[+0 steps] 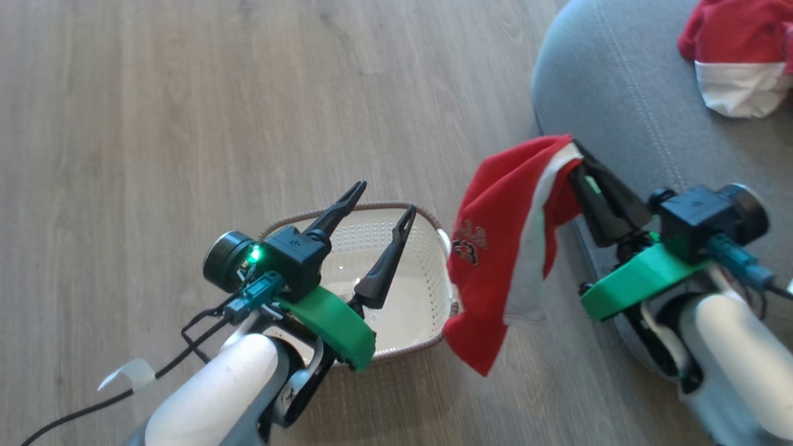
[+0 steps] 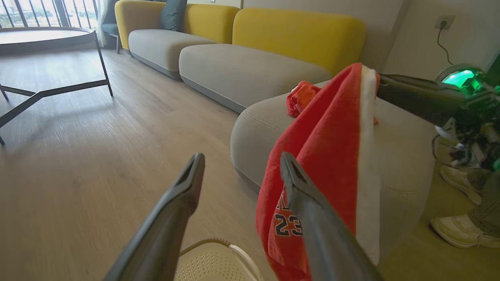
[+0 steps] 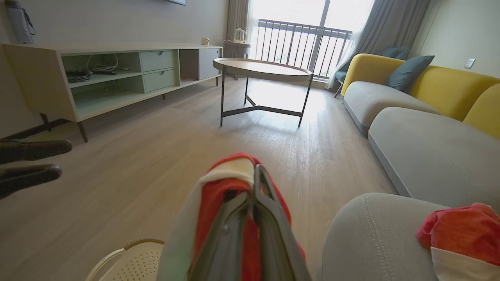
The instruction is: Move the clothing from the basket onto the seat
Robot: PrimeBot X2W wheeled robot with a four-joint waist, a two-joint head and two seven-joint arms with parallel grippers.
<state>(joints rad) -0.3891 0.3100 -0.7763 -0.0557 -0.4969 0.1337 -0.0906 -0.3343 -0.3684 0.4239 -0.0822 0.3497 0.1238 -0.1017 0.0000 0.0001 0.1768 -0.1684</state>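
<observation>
1. Red fabric is dangling in front of us: we are holding one red garment (image 1: 495,248) in our right gripper (image 1: 579,162), with both dark fingers clenched tight on its white-trimmed top edge.
2. We are watching that garment hang free between the basket (image 1: 427,285) and the seat (image 1: 619,93). Its top corner is sitting right at the seat's rounded edge, and its lower corner is drooping over the wooden floor (image 1: 155,124) just beside the basket's rim. A black printed logo with "23" is facing us.
3. Our left gripper (image 1: 386,198) is hovering over the basket with its fingers spread wide, gripping nothing.
4. The basket is sitting on the floor near the seat, showing us its perforated walls and pale bottom.
5. We are also seeing a second red garment (image 1: 737,56), with a white panel, lying bunched on top of the seat, well apart from the one we are holding.
6. Through the left wrist view, a person's pale shoe (image 2: 461,230) is standing on the floor beside the seat.
</observation>
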